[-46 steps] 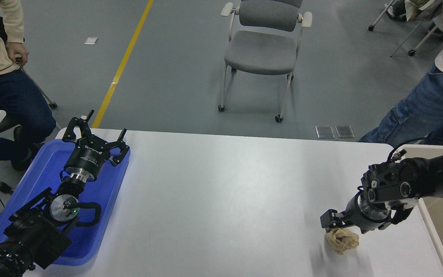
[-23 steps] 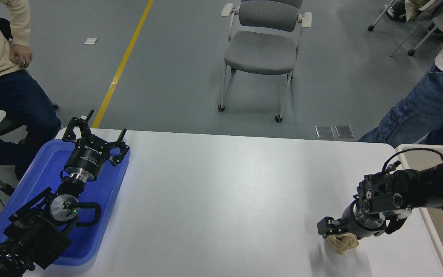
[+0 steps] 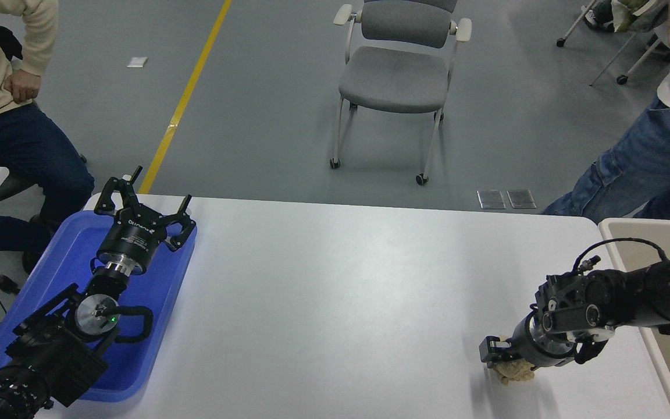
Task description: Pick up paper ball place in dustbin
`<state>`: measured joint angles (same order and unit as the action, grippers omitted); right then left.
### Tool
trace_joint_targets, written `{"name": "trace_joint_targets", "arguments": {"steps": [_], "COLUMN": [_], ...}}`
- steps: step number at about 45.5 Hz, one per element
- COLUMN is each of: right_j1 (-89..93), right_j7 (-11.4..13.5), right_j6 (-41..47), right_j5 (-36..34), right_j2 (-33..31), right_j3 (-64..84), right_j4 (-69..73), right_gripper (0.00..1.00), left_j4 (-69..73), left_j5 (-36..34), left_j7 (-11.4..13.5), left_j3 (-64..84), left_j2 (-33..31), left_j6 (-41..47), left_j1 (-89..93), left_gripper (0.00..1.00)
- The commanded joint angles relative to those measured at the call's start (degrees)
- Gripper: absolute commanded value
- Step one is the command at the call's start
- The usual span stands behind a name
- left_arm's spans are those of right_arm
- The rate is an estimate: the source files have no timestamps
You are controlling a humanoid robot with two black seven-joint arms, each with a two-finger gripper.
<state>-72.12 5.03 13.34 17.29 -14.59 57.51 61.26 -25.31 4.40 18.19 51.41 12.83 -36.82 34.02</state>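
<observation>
Near the table's (image 3: 335, 279) right front, the right gripper (image 3: 501, 361) reaches leftward, pressed down over the paper ball (image 3: 512, 372), grasp unclear

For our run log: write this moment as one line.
right gripper: down over paper ball, grip unclear | dustbin: right of table | left gripper: parked, open

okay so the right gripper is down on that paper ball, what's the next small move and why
Probably close the fingers. The right gripper sits low over the paper ball, covering its top, and the ball rests on the white table, not lifted. Whether the fingers already pinch it is hidden. Once gripped, lift toward the dustbin at right. The left gripper is parked over the blue tray.
</observation>
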Motion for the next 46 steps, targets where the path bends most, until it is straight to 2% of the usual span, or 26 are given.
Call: {"name": "trace_joint_targets", "arguments": {"steps": [1,16,22,28,37,46], "right_j1": [-0.04,-5.75,-11.02,-18.31,-29.38,-39.23], "right_j7": [0.15,0.07,0.07,0.15,0.07,-0.02], "right_j6": [0.72,2.13,3.61,10.90,30.58,31.66], "right_j5": [-0.68,-0.94,-0.59,-0.94,-1.56,-4.11], "right_j2": [-0.96,-8.96,-9.93,-10.72,-12.21,-17.04], "right_j3": [0.76,0.93,3.65,5.50,5.42,6.20], "right_j4": [-0.01,6.58,10.80,14.14,14.67,14.67], "right_gripper": [0.00,0.00,0.00,0.00,0.00,0.00], "left_j4": [0.00,0.00,0.00,0.00,0.00,0.00], "left_j5": [0.00,0.00,0.00,0.00,0.00,0.00], "left_j7": [0.00,0.00,0.00,0.00,0.00,0.00], "left_j3": [0.00,0.00,0.00,0.00,0.00,0.00], "left_j2": [0.00,0.00,0.00,0.00,0.00,0.00], "left_j6": [-0.01,-0.01,-0.01,-0.01,-0.01,-0.01], "left_j1": [0.00,0.00,0.00,0.00,0.00,0.00], "left_gripper": [1.00,1.00,1.00,1.00,1.00,1.00]}}
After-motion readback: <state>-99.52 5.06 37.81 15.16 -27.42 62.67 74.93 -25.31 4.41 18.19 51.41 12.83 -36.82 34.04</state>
